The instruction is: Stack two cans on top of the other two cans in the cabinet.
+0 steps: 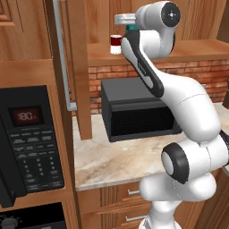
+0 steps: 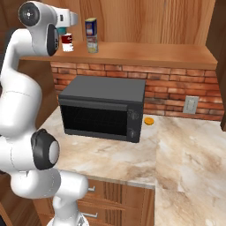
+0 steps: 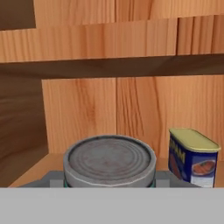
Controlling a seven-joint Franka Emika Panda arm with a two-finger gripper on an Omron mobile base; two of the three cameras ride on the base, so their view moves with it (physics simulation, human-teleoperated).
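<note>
My gripper [image 3: 109,180] is shut on the teal can [image 3: 109,161], whose silver lid faces the hand camera. From the right, the teal can [image 2: 66,30] hangs right over the red-and-white can [image 2: 67,43] on the cabinet shelf [image 2: 145,53]; I cannot tell whether they touch. To their right the dark blue and yellow can [image 2: 91,26] stands on the greenish-beige can [image 2: 92,45]. In the left base view the gripper [image 1: 130,27] is above the red-and-white can [image 1: 116,44], and the arm hides the other stack. The blue and yellow can [image 3: 192,157] is close to the held can's right.
The cabinet's open door [image 1: 80,67] with its silver bar handle [image 1: 62,58] stands left of the arm. A black oven box [image 2: 103,108] sits on the marble counter [image 2: 185,150] below the shelf. A small orange thing [image 2: 149,120] lies beside it. A built-in microwave panel [image 1: 27,138] is at far left.
</note>
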